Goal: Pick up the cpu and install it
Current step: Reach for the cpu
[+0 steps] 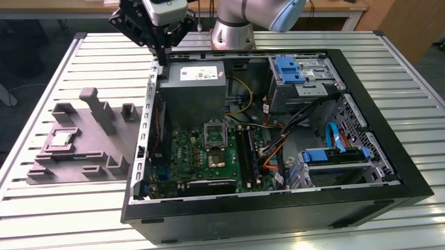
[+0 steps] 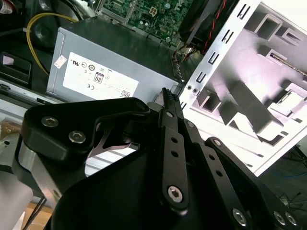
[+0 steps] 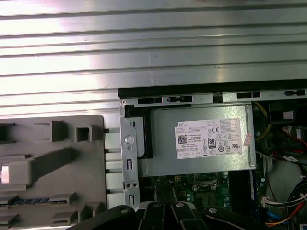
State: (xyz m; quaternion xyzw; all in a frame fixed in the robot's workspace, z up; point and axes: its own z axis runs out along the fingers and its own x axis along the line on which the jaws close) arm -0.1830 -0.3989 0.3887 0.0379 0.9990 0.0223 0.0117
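The cpu (image 1: 62, 139), a small silvery square with a green rim, lies flat in a recess of the grey fixture (image 1: 80, 151) on the table, at the exterior view's left of the open computer case. It also peeks in at the edge of the first wrist view (image 3: 4, 173). My gripper (image 1: 164, 60) hangs above the case's rear corner, beside the power supply and well away from the cpu. Its black fingers (image 2: 166, 96) are shut with nothing between them. On the green motherboard (image 1: 191, 156) lies the dark socket (image 1: 213, 156) with its metal frame.
The grey power supply (image 1: 198, 86) with a white label stands just below the gripper. Drive cages with blue latches (image 1: 292, 70), cables and a blue-handled bay (image 1: 334, 156) fill the case's other half. The case's metal wall (image 1: 147, 130) separates the fixture from the motherboard. A slatted metal table (image 1: 70, 219) lies all around.
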